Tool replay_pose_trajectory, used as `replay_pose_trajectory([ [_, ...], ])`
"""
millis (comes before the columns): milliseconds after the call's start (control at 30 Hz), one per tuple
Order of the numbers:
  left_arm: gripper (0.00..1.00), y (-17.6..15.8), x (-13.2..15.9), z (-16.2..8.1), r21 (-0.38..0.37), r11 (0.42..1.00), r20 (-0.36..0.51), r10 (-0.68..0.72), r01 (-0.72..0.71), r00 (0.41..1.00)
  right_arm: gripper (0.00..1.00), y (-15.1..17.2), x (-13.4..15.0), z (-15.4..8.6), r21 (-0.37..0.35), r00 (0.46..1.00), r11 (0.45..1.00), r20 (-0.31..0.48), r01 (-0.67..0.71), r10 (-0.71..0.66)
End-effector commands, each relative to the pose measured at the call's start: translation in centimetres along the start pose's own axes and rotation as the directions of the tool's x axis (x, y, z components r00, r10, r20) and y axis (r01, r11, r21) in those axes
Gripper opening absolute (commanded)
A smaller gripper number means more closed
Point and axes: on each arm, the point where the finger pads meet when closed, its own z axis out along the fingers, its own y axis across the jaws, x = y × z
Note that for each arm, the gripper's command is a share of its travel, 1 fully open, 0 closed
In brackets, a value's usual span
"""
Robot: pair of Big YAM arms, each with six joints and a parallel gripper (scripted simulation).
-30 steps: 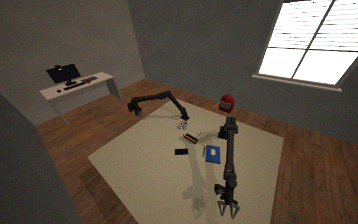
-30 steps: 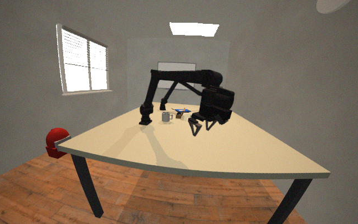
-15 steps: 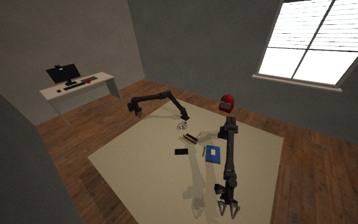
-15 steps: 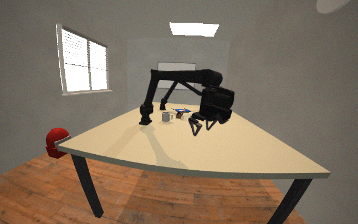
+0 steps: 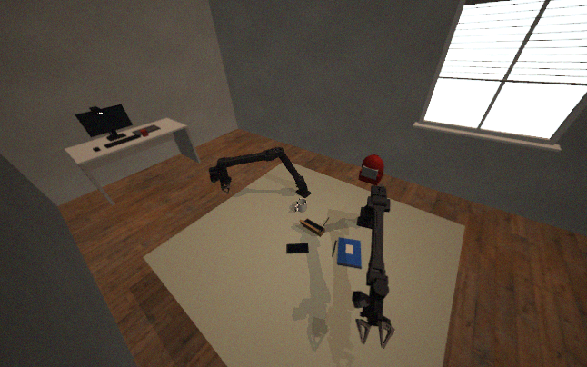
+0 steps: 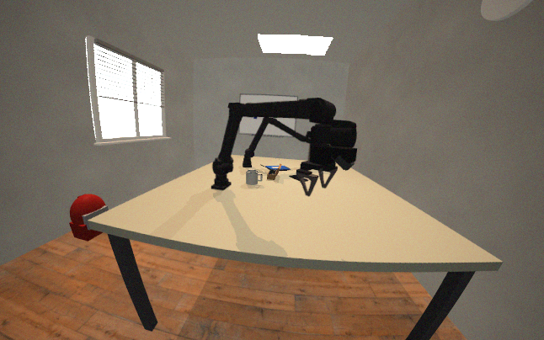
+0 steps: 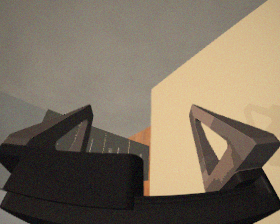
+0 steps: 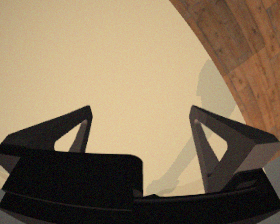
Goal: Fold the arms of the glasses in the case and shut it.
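Note:
The brown open case [image 5: 320, 232] [image 6: 271, 177] lies on the table in the middle of the scene. Its inside looks dark; a raised brown part, apparently the lid, shows in the exterior view. A thin dark stick [image 5: 325, 223] rises at one end of the case, maybe an arm of the glasses; the glasses are too small to make out. My left gripper [image 5: 373, 342] [image 7: 141, 110] is open and empty, far from the case, beyond the blue book. My right gripper [image 5: 225, 191] [image 6: 316, 190] [image 8: 140, 110] is open and empty above the table's far side, away from the case. Neither wrist view shows the case.
A grey mug [image 5: 303, 206] [image 6: 251, 177] stands between the case and the right arm's base. A black phone [image 5: 297, 248] lies near the case. A blue book [image 5: 349, 261] [image 6: 280, 167] and a thin dark pen [image 5: 333, 249] lie toward the left arm. A red domed object [image 5: 373, 164] [image 6: 88, 208] is at the table's edge.

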Motion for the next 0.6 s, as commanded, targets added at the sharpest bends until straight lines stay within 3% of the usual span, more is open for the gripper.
replay_pose_trajectory([
  [0,1.0,1.5,-2.3,-1.5,-0.012,0.999,0.015,-0.049,0.049,0.999,1.0,1.2,-0.4,-2.6,0.003,0.996,0.999,0.089,0.033,-0.034],
  [233,1.0,3.6,-5.0,-4.8,-0.021,0.987,0.027,-0.157,0.157,0.987,1.0,5.6,-0.6,-5.2,0.003,0.963,0.994,0.246,0.111,-0.108],
  [400,1.0,5.3,-7.1,-7.8,-0.028,0.968,0.039,-0.248,0.249,0.968,1.0,9.4,-0.3,-7.8,0.005,0.91,0.984,0.38,0.175,-0.164],
  [467,1.0,5.3,-7.1,-7.8,-0.028,0.968,0.039,-0.248,0.249,0.968,1.0,9.4,-0.3,-7.8,0.005,0.91,0.984,0.38,0.175,-0.164],
  [567,1.0,6.2,-8.2,-9.8,-0.032,0.952,0.046,-0.302,0.304,0.952,1.0,11.5,0.1,-9.5,0.007,0.865,0.977,0.463,0.212,-0.191],
])
